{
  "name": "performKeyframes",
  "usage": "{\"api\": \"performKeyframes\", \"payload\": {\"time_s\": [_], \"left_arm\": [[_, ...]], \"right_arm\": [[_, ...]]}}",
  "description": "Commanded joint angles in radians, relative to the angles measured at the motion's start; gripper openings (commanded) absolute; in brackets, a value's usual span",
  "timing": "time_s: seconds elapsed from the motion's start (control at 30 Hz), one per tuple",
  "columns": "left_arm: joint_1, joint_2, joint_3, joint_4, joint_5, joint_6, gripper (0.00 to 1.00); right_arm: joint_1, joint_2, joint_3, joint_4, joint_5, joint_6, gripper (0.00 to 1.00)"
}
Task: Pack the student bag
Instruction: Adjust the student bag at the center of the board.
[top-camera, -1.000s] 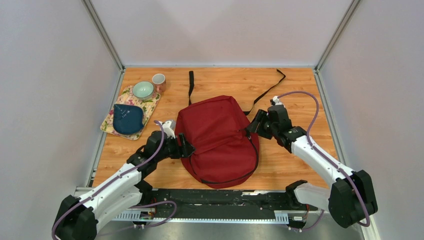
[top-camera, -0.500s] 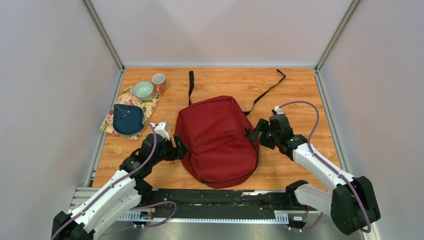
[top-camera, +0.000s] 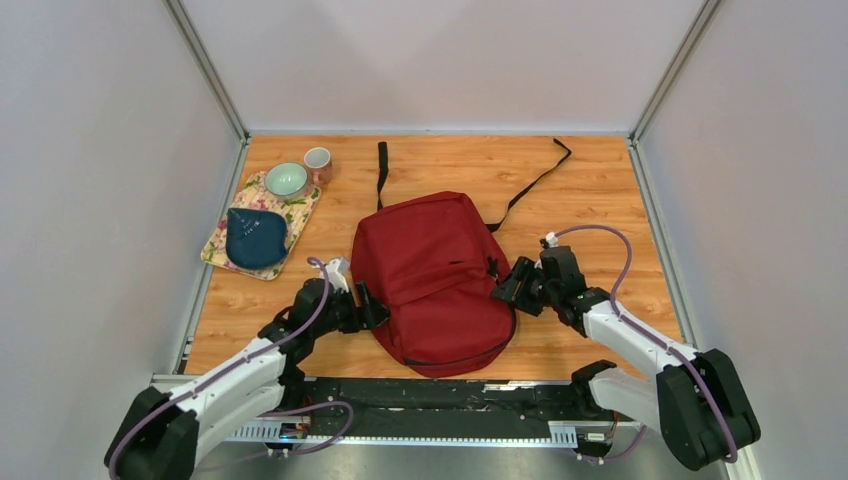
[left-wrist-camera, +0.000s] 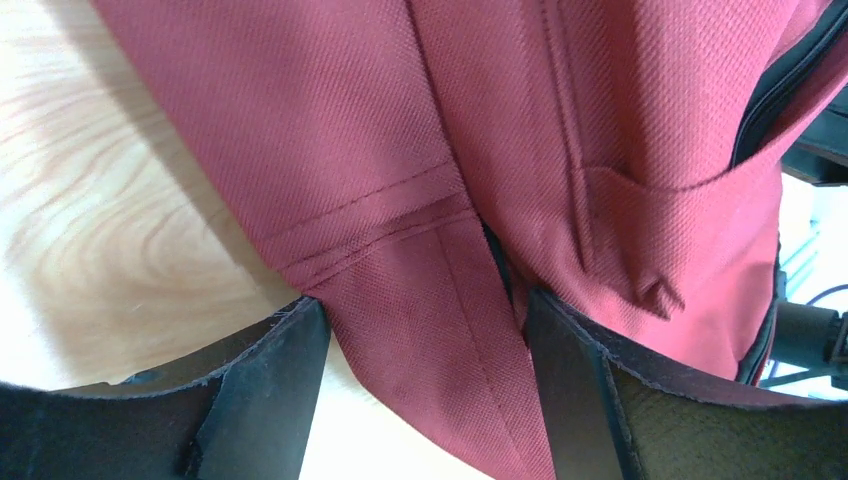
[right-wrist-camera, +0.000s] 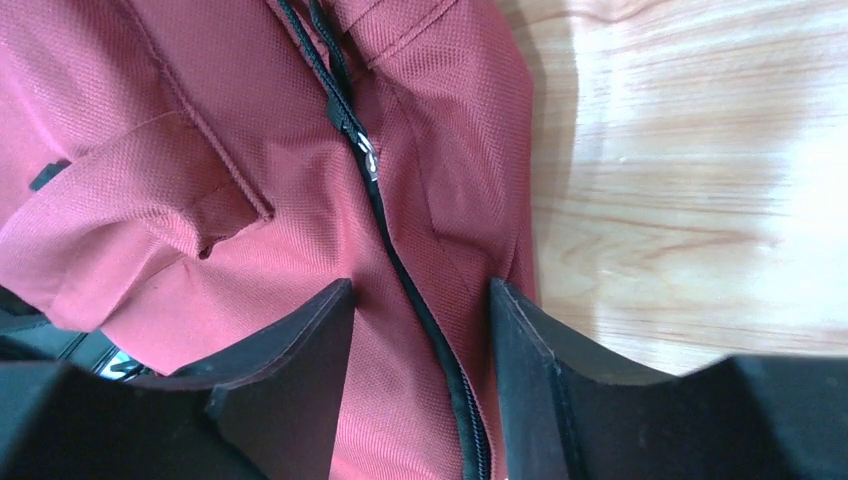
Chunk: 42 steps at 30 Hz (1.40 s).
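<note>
The student bag, dark red, lies flat in the middle of the table. Its black straps trail toward the far side. My left gripper is at its left edge. In the left wrist view this gripper stands open, and a seamed strip of the bag lies between its fingers. My right gripper is at the bag's right edge. In the right wrist view it is open and straddles the black zipper. The zipper pull sits just beyond the fingertips.
A floral mat at the far left carries a dark blue pouch and a green bowl. A pink cup stands beside it. A second black strap runs to the far right. Grey walls enclose the table.
The bag has stayed in the same place. Both grippers have moved nearer along its sides. The left one backed off, then returned to the left edge.
</note>
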Motion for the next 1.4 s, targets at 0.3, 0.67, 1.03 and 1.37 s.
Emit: {"api": "performKeyframes", "payload": {"time_s": [0.3, 0.67, 1.03, 1.37], "left_arm": [[0.001, 0.478, 0.390, 0.262, 0.197, 0.099, 0.80], [0.082, 0.518, 0.479, 0.054, 0.175, 0.217, 0.82], [0.088, 0.260, 0.421, -0.201, -0.064, 0.262, 0.82], [0.090, 0.073, 0.378, -0.342, -0.243, 0.305, 0.83]], "right_arm": [[0.178, 0.002, -0.022, 0.145, -0.016, 0.159, 0.52], [0.152, -0.163, 0.110, -0.105, 0.290, 0.026, 0.70], [-0.072, -0.228, 0.184, -0.280, 0.331, -0.113, 0.75], [-0.216, -0.174, 0.216, -0.324, 0.318, -0.151, 0.76]]}}
